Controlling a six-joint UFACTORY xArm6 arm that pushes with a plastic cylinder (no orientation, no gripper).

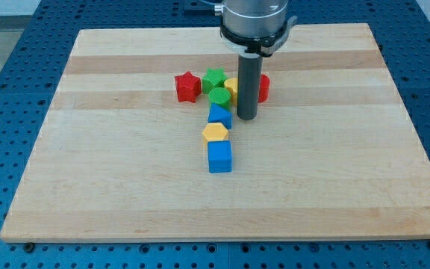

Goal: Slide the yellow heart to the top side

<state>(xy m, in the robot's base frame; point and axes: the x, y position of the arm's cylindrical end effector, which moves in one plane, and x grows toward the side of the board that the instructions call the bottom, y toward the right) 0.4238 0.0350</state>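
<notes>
In the camera view, your tool, a bare rod with no jaws to spread, stood with its tip (246, 118) just below the yellow heart (232, 87), half hidden mid-counter (110, 194) between the green cylinder (219, 96) and a red block (263, 87). You seemed set to push; next, drive it toward the view's top.

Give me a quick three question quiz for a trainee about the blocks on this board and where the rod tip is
1. True or false: my tip stands to the view's right of the blue block that sits just below the green cylinder.
2. Which block lies nearest the view's bottom? A) red star B) blue cube C) yellow hexagon
3. Fill in: the rod partly hides a yellow block and, on its right, a ___ block.

Key: 1 true; 2 B; 3 red
</notes>
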